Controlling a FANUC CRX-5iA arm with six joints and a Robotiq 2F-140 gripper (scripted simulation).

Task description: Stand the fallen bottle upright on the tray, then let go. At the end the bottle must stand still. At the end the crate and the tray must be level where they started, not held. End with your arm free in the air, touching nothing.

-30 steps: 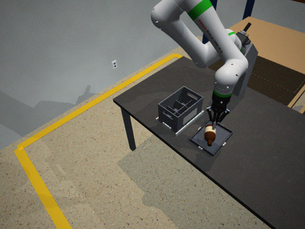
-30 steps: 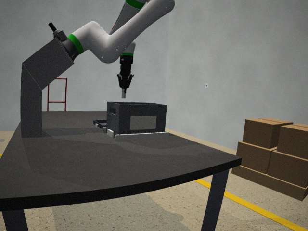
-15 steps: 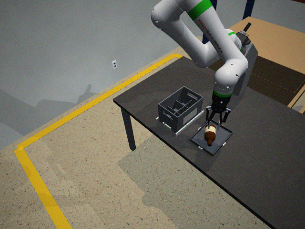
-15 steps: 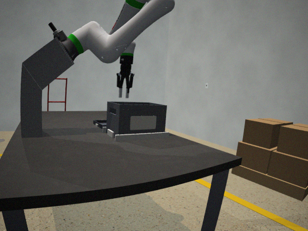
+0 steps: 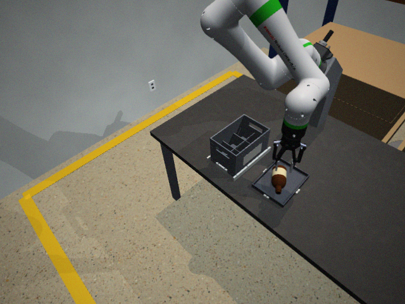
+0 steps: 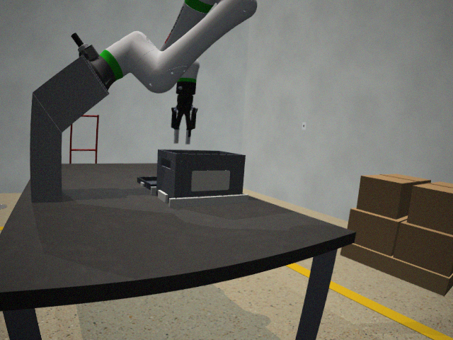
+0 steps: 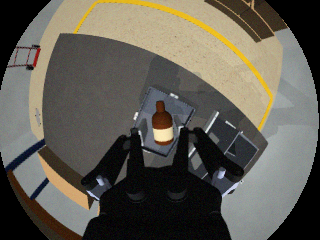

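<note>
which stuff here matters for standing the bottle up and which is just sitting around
Job:
- brown glass bottle with tan label, lying on its side
- shallow dark square tray under it
- dark grey divided crate, must stay put
- black pincer, partly open, empty, well above the bottle

Lying about:
- stacked brown cardboard boxes
- red metal frame

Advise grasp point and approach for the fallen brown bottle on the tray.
Probably from straight above, fingers across the labelled body: the bottle lies flat on the tray with its neck toward the table edge. The gripper hangs part-open, empty, over its base end.
</note>
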